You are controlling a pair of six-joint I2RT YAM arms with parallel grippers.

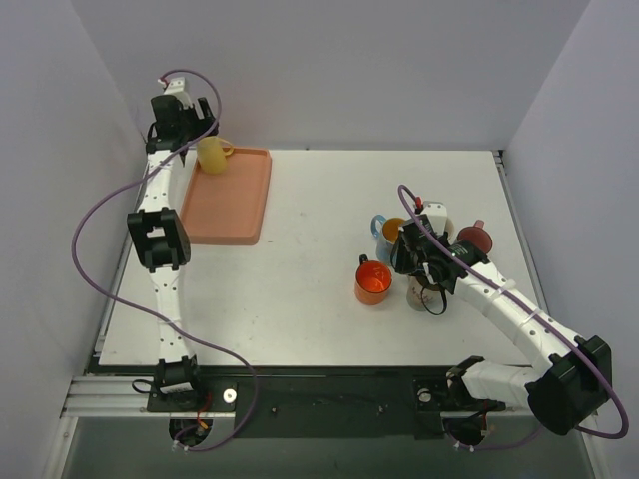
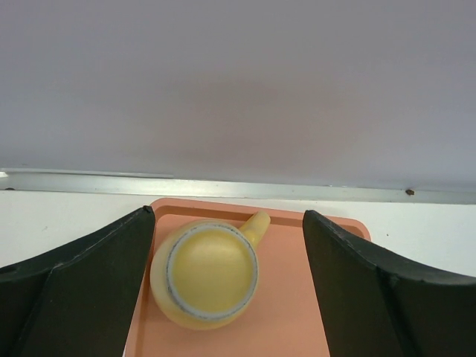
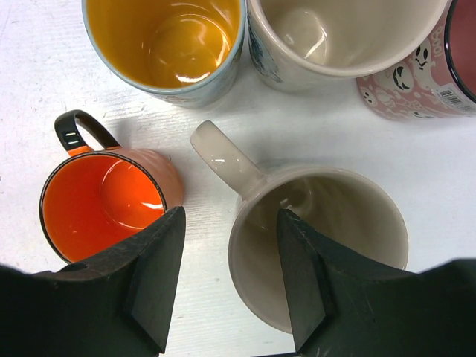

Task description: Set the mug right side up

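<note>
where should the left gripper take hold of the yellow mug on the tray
Probably across its round body, from above: the yellow mug stands base up on the tray, handle pointing far right, clear of the open left gripper.

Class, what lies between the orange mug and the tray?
Nothing: only bare white table separates the orange mug from the tray, seen in the top view.

Yellow mug (image 2: 204, 274), upside down — on orange tray (image 2: 297, 312)
</note>
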